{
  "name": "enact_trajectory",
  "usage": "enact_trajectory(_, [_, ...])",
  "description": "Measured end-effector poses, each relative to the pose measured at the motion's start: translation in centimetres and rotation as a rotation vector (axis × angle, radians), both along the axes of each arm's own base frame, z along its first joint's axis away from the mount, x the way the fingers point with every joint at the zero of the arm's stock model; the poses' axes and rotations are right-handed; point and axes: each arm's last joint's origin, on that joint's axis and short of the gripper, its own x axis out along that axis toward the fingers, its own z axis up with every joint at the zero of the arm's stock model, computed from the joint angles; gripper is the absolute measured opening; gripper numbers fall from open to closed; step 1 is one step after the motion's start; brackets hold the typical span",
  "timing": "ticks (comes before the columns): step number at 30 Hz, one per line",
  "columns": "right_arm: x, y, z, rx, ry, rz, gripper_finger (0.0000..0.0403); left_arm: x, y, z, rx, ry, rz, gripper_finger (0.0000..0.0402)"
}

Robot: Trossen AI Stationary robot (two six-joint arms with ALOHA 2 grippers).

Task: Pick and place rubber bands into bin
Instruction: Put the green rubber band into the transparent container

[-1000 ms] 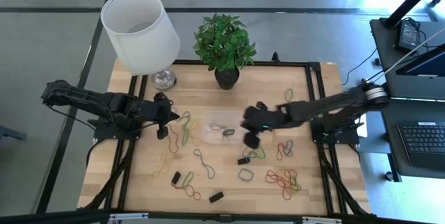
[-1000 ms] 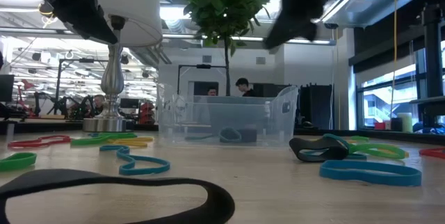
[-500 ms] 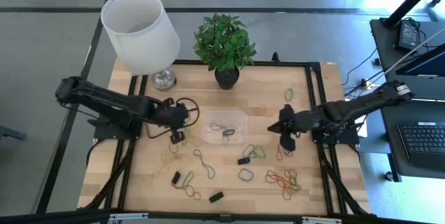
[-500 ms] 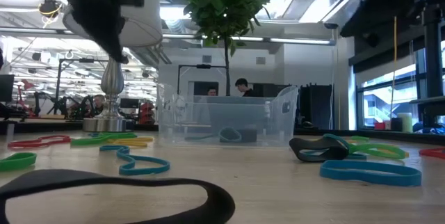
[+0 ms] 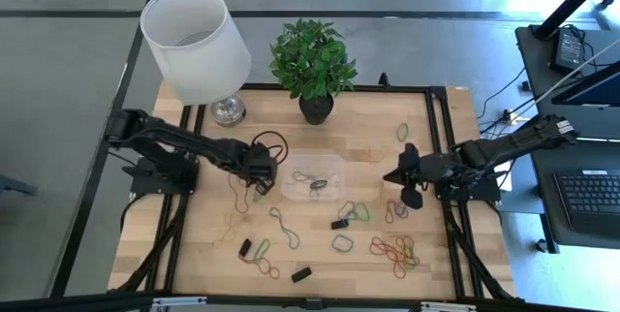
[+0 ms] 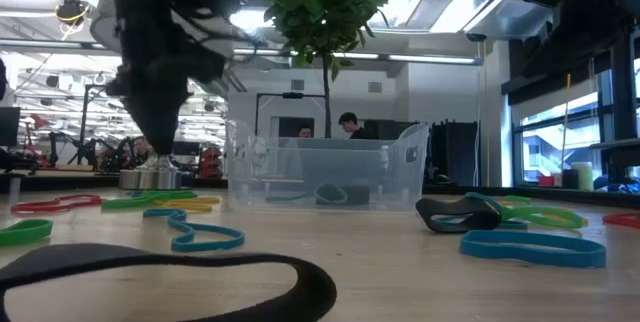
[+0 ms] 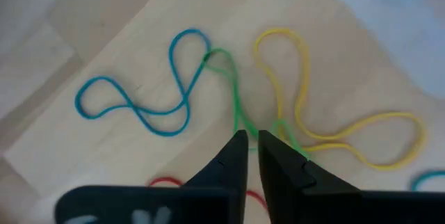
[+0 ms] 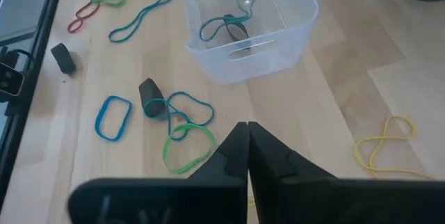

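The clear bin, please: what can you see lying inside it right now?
Inside the bin lie a blue rubber band and a dark band overlapping it. Whether more lies beneath them cannot be told.

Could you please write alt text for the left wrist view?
The left tool hangs just above a green rubber band on the wooden table, its fingers nearly together. A blue band and a yellow band lie beside it.

Right gripper (image 8: pixel 248 147) closed, left gripper (image 7: pixel 252 156) low.
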Motion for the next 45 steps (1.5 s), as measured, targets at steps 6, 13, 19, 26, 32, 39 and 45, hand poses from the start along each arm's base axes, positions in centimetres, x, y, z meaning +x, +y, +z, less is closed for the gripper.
enact_trajectory(6, [-0.4,-0.1,-0.1,-0.023,0.021,0.014,0.0008,0.7,0.6,-1.6,-0.021,0.050,0.029,0.0078])
enact_trajectory(13, [-0.5,-0.2,0.0,-0.018,0.017,0.011,0.0006,1.2,0.5,-2.7,-0.022,0.075,0.033,0.0094])
enact_trajectory(19, [-0.6,-0.2,0.0,-0.022,0.024,0.013,0.0010,1.6,0.5,-4.5,-0.038,0.137,0.039,0.0087])
enact_trajectory(26, [-0.6,-0.2,0.0,-0.023,0.024,0.014,0.0007,1.9,0.4,-5.1,-0.040,0.148,0.075,0.0051])
enact_trajectory(32, [-0.6,-0.2,0.0,-0.023,0.024,0.013,0.0010,1.4,0.4,-3.6,-0.050,0.095,0.075,0.0004])
enact_trajectory(39, [-0.6,-0.2,-0.1,-0.047,0.029,0.032,0.0013,-0.2,0.3,0.2,-0.067,-0.016,0.111,0.0003])
enact_trajectory(45, [-0.6,-0.2,-0.1,-0.052,0.031,0.035,0.0014,-0.7,-0.9,4.7,-0.109,-0.255,-0.086,0.0003])
